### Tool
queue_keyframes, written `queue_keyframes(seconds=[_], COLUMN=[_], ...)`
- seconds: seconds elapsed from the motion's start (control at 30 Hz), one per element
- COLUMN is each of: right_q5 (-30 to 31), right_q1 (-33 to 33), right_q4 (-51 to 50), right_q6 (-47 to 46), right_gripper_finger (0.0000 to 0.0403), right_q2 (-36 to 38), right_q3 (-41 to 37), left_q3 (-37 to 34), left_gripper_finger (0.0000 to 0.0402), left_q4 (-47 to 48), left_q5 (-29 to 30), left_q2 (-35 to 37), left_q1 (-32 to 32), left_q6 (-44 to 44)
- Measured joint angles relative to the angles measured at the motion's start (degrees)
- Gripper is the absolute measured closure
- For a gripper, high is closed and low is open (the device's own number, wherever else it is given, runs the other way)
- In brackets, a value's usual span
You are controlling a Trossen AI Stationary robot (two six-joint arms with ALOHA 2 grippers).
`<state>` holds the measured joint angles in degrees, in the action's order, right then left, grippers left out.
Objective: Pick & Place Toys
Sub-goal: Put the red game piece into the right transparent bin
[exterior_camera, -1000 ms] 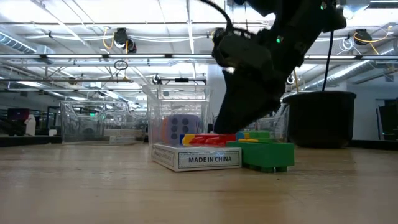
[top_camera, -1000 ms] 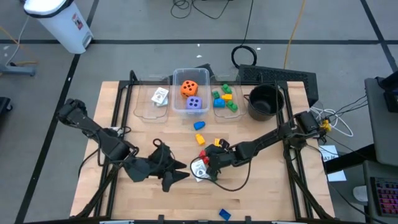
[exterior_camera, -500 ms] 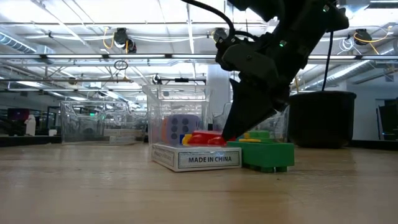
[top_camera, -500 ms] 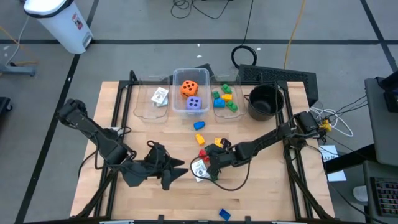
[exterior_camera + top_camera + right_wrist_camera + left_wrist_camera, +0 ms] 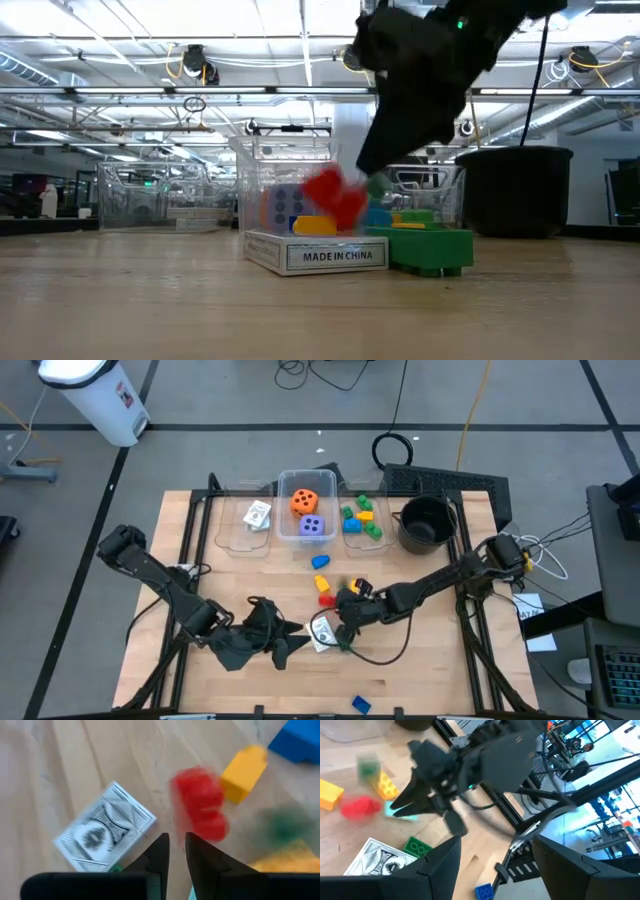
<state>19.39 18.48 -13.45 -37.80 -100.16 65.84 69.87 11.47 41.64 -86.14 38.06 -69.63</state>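
Observation:
My right gripper (image 5: pixel 175 840) hangs above the white card box (image 5: pixel 105 835), which lies flat on the table. Its fingers are shut to a narrow gap with nothing between them. Just past its fingertips, a red brick (image 5: pixel 335 195) shows blurred and clear of the table. I cannot tell whether it touches a finger. A green brick (image 5: pixel 430 250) sits on the table against the card box. Yellow bricks (image 5: pixel 242 772) (image 5: pixel 387 785) lie close by. My left gripper (image 5: pixel 288 644) waits open, left of the card box (image 5: pixel 322 632).
Three clear bins stand at the far side: cards (image 5: pixel 257 514), two dice (image 5: pixel 306 502) and bricks (image 5: pixel 362 518). A black pot (image 5: pixel 427 522) stands to their right. A blue brick (image 5: pixel 320 561) lies before the bins, and another (image 5: pixel 360 704) by the near edge.
My right gripper has drawn its fingers together at the card box and risen. The red brick, which lay low beside the box, now shows blurred in the air above it. My left gripper has sunk a little toward the near edge.

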Motion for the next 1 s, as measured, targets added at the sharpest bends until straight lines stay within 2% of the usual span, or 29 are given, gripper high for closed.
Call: queue_keyframes(seconds=[0.33, 0.57, 0.7, 0.8, 1.0], right_q5=[0.4, -0.1, -4.2, -4.9, -6.3], right_q1=[-0.1, -0.4, -0.4, -0.6, -1.3], right_q4=[-0.2, -0.4, -0.1, 0.0, 2.5], right_q6=[5.7, 6.0, 7.4, 8.6, 9.2], right_gripper_finger=[0.0401, 0.0388, 0.0390, 0.0384, 0.0337], right_q2=[10.6, 12.0, 12.0, 12.0, 13.2], right_q3=[0.0, 0.0, 0.0, 0.0, 0.0], left_q3=[0.0, 0.0, 0.0, 0.0, 0.0], left_gripper_finger=[0.0151, 0.0151, 0.0151, 0.0151, 0.0151], left_q4=[-5.1, -7.3, -7.3, -7.1, -7.1], left_q5=[0.5, -0.5, -2.4, -3.1, -3.1], left_q2=[-0.1, -0.1, -0.1, -0.1, -0.1], left_q1=[-2.8, -4.9, -5.5, -5.5, -5.5], left_q6=[5.8, 9.8, 10.1, 10.2, 11.3])
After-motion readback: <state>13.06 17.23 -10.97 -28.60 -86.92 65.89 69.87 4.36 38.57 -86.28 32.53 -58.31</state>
